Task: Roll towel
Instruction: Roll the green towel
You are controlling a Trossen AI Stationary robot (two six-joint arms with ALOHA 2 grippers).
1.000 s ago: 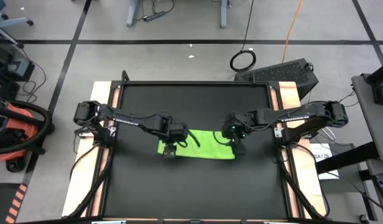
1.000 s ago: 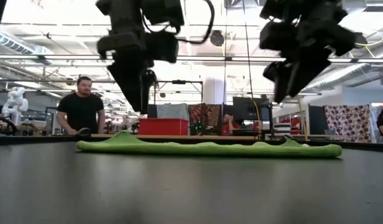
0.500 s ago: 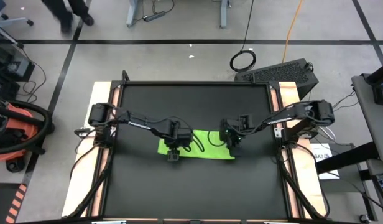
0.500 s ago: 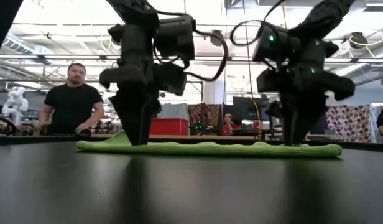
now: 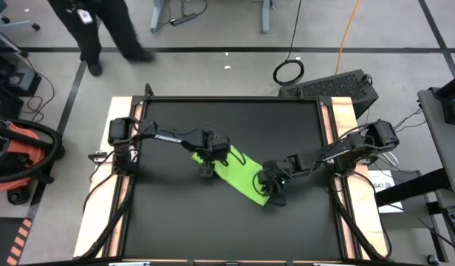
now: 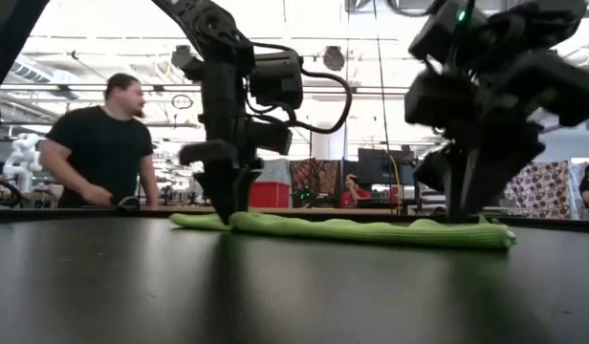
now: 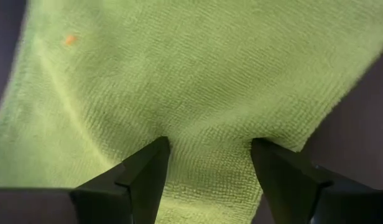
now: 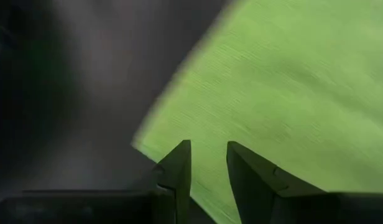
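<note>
Green towel (image 5: 241,174) now lies slanted mid-mat, turned from straight. Left claw (image 5: 205,168), fingers wide, presses its 10 o'clock end; right claw (image 5: 272,193), nearly closed, drags the 4 o'clock corner. Rolling hasn't begun.

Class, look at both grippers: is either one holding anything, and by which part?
Both grippers are down on the towel, the left gripper at its left end and the right gripper at its right corner. The pictures cannot settle whether the right one truly pinches it; the left, fingers wide, does not.
</note>
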